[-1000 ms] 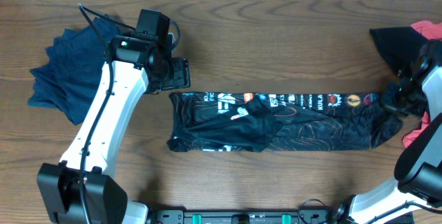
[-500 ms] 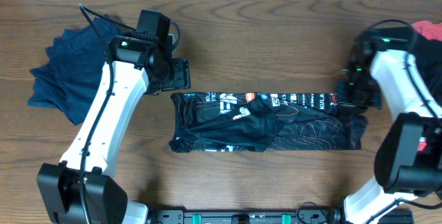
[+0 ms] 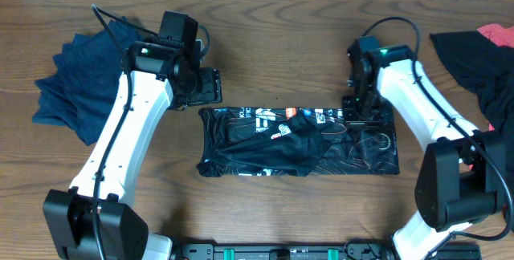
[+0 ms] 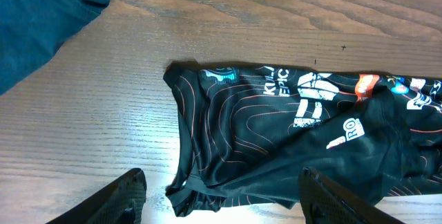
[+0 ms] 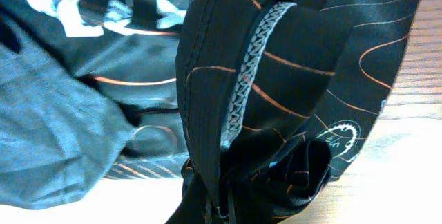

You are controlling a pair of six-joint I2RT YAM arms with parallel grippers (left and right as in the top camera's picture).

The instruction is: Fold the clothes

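The black jersey [image 3: 273, 152] with orange contour lines lies lengthwise mid-table, its right end doubled back over itself. My right gripper [image 3: 363, 109] is shut on that folded end, holding it above the jersey's right part. In the right wrist view the bunched jersey [image 5: 276, 79] hangs from my right gripper [image 5: 228, 210], whose closed fingers show at the bottom edge. My left gripper [image 3: 210, 86] stands open just behind the jersey's left end. Seen from the left wrist, the jersey [image 4: 276, 127] spreads ahead and my left gripper [image 4: 224, 191] holds nothing.
A navy garment [image 3: 80, 75] lies crumpled at the far left, its edge also in the left wrist view [image 4: 41, 16]. A plain black garment [image 3: 470, 59] and a red one [image 3: 498, 34] sit at the right edge. Bare wood lies in front of the jersey.
My right gripper has swept left from the table's right edge, carrying the jersey's right end over its middle, so the jersey is shorter. The left arm has stayed put.
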